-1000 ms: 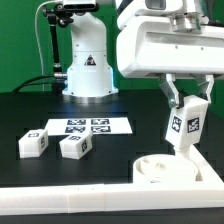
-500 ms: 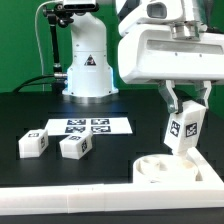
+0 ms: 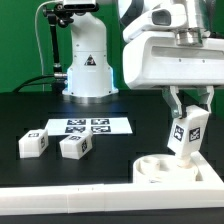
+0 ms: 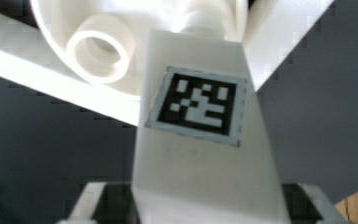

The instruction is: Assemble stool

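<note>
My gripper (image 3: 188, 112) is shut on a white block leg (image 3: 185, 135) with a square tag, holding it nearly upright, a little tilted. The leg's lower end is at the round white seat (image 3: 160, 168), which lies at the exterior view's lower right; whether they touch I cannot tell. In the wrist view the leg (image 4: 194, 130) fills the middle between my gripper's (image 4: 201, 205) fingers (image 4: 101, 200), and the seat (image 4: 105, 50) with a round socket hole shows beyond its far end. Two more tagged legs (image 3: 34, 142) (image 3: 75, 146) lie loose on the black table at the left.
The marker board (image 3: 87, 126) lies flat behind the loose legs. A long white border wall (image 3: 60, 198) runs along the table's front edge and turns beside the seat. The arm's white base (image 3: 88, 70) stands at the back.
The gripper has carried the held leg slightly down, closer to the seat. The loose legs have not moved.
</note>
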